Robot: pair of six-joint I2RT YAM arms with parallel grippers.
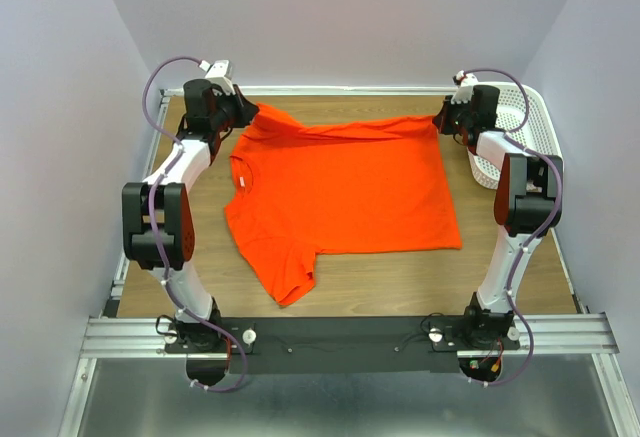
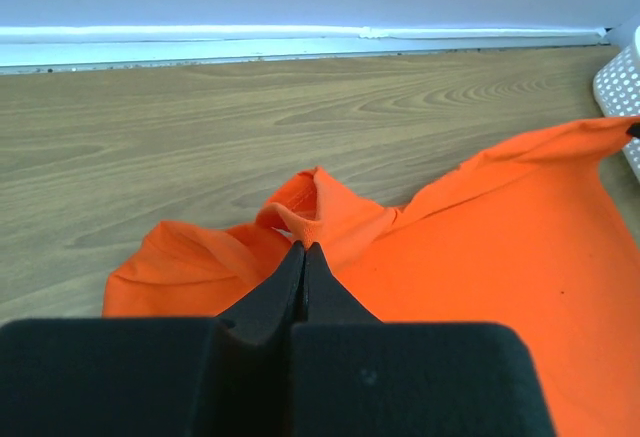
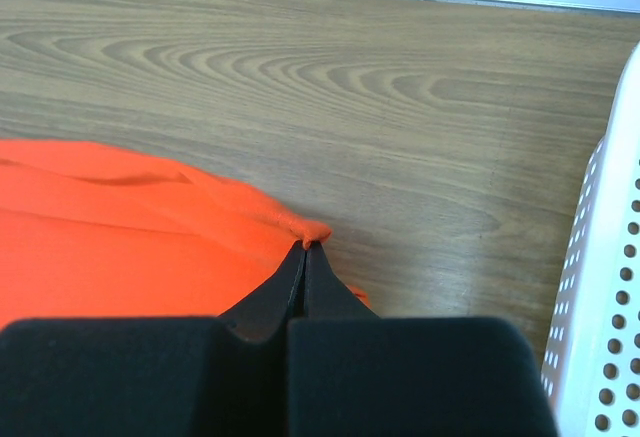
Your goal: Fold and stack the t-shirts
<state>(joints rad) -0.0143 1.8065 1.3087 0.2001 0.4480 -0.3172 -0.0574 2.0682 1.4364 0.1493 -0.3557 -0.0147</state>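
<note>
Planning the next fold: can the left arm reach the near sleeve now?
Probably not yet: the left gripper is shut on the t-shirt, though its near sleeve lies uncovered.

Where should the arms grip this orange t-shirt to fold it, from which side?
The far sleeve and far hem corner, reached from the near side: the t-shirt lies flat, so those ends should lift the far edge evenly. The left gripper and right gripper are shut on them.

Left arm [image 1: 160, 219] and right arm [image 1: 527, 197] stretch forward; left fingers [image 2: 284, 289] and right fingers [image 3: 284, 293] pressed together, seemingly fully.
</note>
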